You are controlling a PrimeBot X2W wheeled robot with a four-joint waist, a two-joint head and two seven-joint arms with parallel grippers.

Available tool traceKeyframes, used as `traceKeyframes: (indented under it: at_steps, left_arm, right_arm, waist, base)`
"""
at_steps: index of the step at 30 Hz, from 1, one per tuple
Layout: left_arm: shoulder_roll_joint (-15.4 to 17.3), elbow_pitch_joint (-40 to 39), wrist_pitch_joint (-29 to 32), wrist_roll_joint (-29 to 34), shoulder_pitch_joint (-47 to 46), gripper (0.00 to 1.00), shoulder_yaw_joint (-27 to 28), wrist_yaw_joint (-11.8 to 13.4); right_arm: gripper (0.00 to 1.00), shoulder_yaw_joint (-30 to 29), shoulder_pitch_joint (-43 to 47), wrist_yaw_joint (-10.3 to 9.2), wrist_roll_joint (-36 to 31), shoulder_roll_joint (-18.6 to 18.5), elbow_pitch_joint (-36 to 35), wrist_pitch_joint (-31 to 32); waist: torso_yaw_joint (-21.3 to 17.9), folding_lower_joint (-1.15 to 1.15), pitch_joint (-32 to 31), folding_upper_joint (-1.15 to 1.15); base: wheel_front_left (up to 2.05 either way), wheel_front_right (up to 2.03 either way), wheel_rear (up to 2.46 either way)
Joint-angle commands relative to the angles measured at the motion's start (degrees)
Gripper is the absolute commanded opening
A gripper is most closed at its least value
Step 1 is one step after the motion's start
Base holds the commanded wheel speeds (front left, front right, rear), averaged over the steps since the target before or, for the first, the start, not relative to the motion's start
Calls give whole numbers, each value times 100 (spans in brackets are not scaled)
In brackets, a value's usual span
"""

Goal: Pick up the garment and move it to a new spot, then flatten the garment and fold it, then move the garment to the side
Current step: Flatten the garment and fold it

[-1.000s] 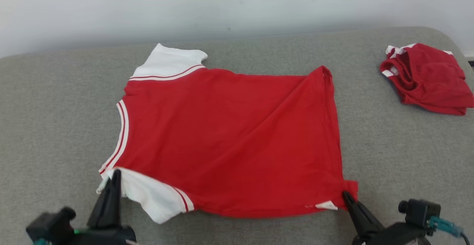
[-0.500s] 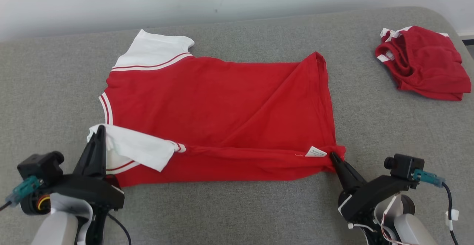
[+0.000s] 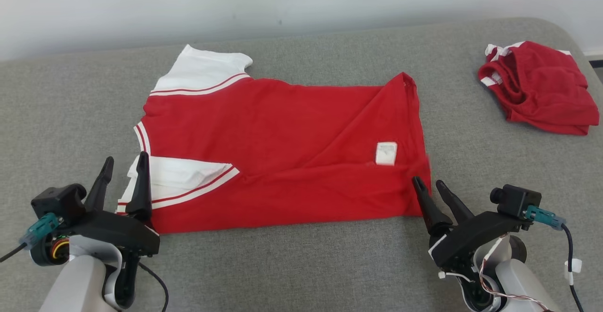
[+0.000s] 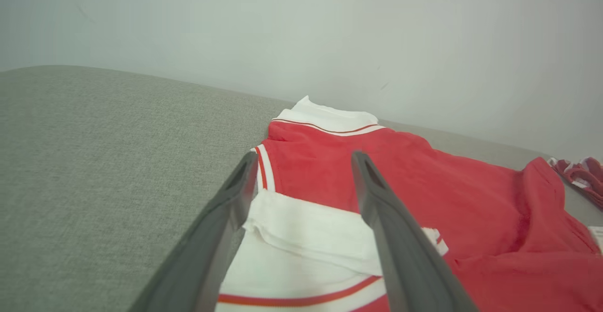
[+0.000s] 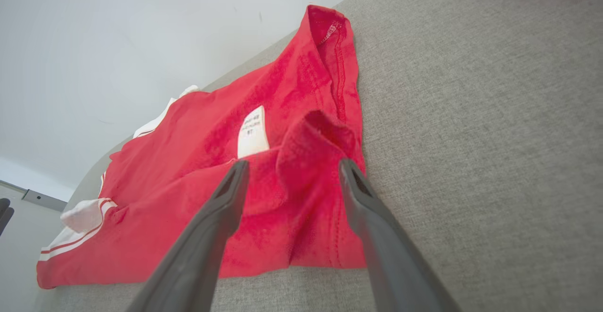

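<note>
The garment [image 3: 282,133] is a red T-shirt with white sleeves, lying on the grey cushion with its near edge folded over toward the far side. A white label [image 3: 386,153] faces up on the folded flap. My left gripper [image 3: 123,166] stands open at the folded white sleeve [image 4: 306,227], fingers either side of its corner. At the flap's right end my right gripper [image 3: 427,184] is open too, with the bunched red hem corner [image 5: 315,137] lying loose between its fingers.
A second red garment [image 3: 537,88] lies crumpled at the far right of the cushion [image 3: 301,265]. A pale wall [image 3: 282,1] runs behind the far edge. Bare grey fabric lies on the left and along the near edge.
Both grippers have opened and let go of the shirt's near edge, which has dropped onto the shirt as a fold. The label has flipped face up. The camera has shifted slightly.
</note>
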Motion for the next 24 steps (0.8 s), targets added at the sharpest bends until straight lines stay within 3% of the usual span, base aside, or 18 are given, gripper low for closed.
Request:
traceKeyframes:
  at_steps: [1, 14, 24]
  left_arm:
    - [6, 20, -66, 19, -57, 100, -2, -16]
    - [-144, -454, -143, 360, 964, 100, 379, -25]
    - [-226, -92, -145, 740, 1132, 100, 294, 41]
  right_arm:
    - [100, 25, 27, -16, 65, -39, 17, -48]
    - [100, 68, 397, -16, -202, -340, 86, -475]
    - [100, 144, 160, -17, -565, -288, 562, -737]
  waist:
    - [28, -1, -64, -1]
    - [112, -1, -258, -1]
    - [166, -1, -95, -1]
  base:
    - [0, 0, 0]
    - [0, 0, 0]
    - [0, 0, 0]
